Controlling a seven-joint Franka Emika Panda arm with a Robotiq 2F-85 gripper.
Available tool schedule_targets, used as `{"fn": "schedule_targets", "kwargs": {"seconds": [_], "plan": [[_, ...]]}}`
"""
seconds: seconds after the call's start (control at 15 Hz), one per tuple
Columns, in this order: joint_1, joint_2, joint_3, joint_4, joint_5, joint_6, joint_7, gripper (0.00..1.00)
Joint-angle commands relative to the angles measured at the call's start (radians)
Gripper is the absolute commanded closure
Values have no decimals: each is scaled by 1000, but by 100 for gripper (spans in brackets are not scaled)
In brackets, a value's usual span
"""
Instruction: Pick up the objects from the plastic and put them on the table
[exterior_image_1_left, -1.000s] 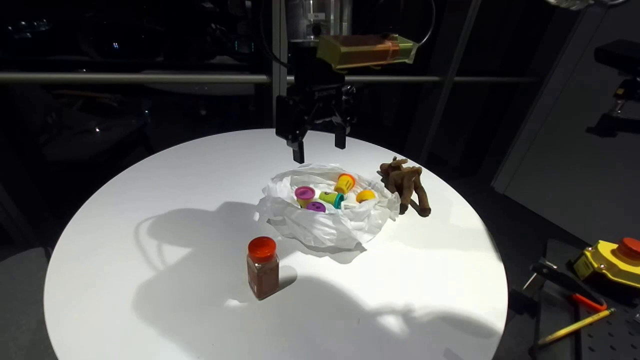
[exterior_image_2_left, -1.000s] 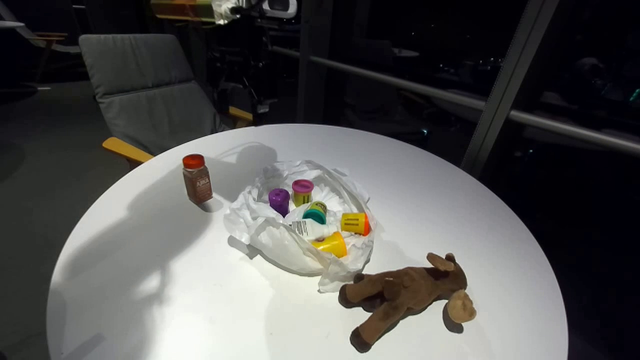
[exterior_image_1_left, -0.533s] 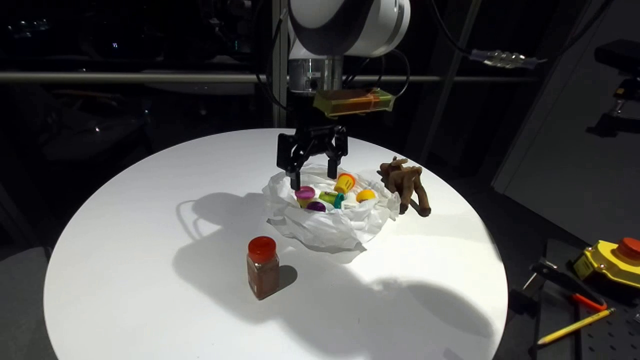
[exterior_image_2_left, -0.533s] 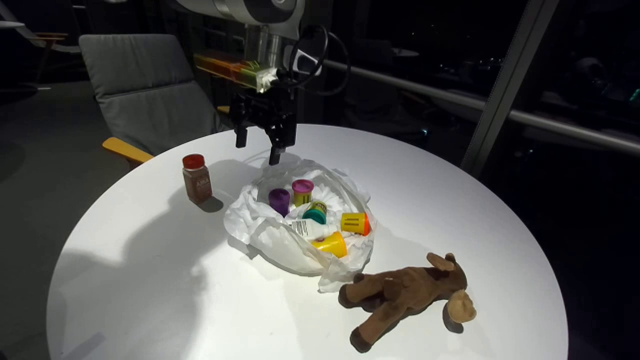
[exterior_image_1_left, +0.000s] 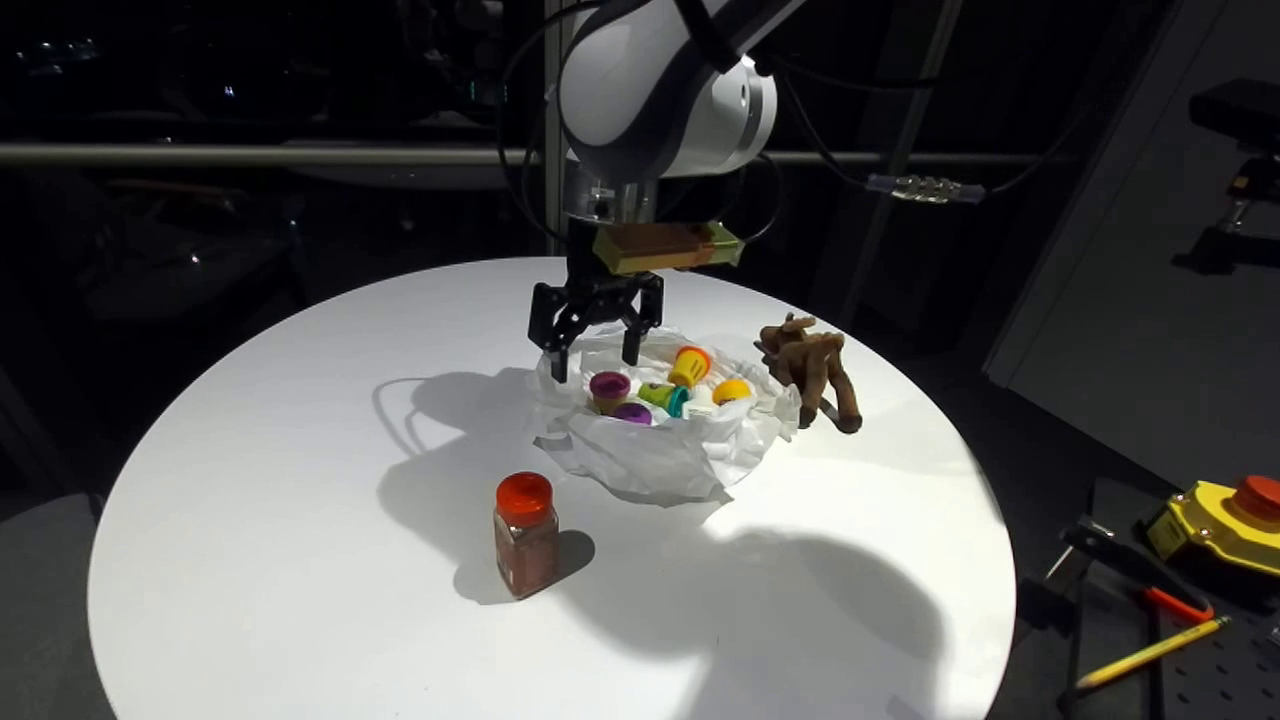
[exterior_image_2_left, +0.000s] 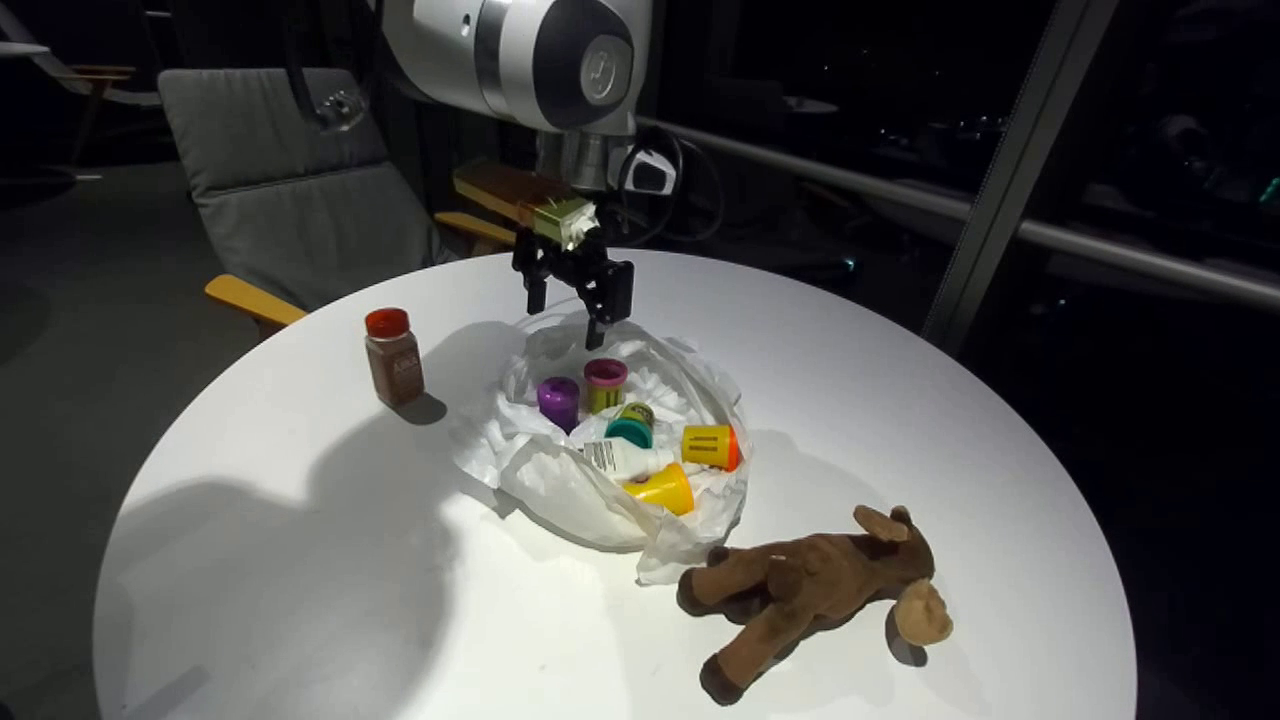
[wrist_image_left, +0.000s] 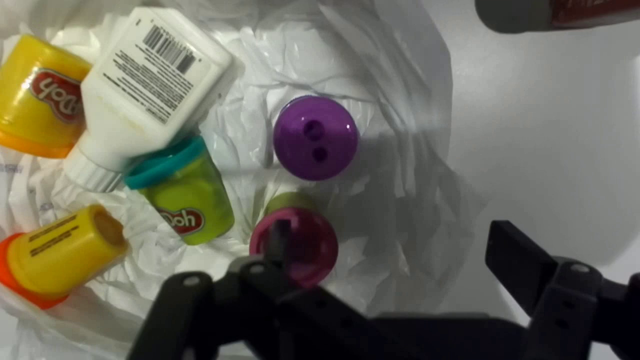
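Though lower now, fingers (wrist_image_left: 520, 267) apart.

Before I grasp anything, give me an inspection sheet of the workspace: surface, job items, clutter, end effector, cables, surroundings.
Surface: round white table, partly in shadow.
Job items: crumpled white plastic holds an upright purple two-holed object, an upright pink-lidded tub and, lying down, a teal-lidded tub, white bottle, orange-lidded tub and yellow tub.
Clutter: red-capped jar, upright; brown plush toy lying beside the plastic.
End effector: open, gripping nothing, partly over the plastic.
Cables: cable with connector hangs in the air in both exterior views.
Surroundings: gray armchair, pencil and red-buttoned yellow box, all beyond the table.
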Motion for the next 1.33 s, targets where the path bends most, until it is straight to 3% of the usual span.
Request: {"fn": "schedule_targets", "kwargs": {"seconds": [0.0,0.67,1.27], "plan": [[28,54,-46,71,-21,37,50,0],[58,147,-133,164,-53,-2,170,0],[58,204,-136,224,-53,-58,205,0]]}}
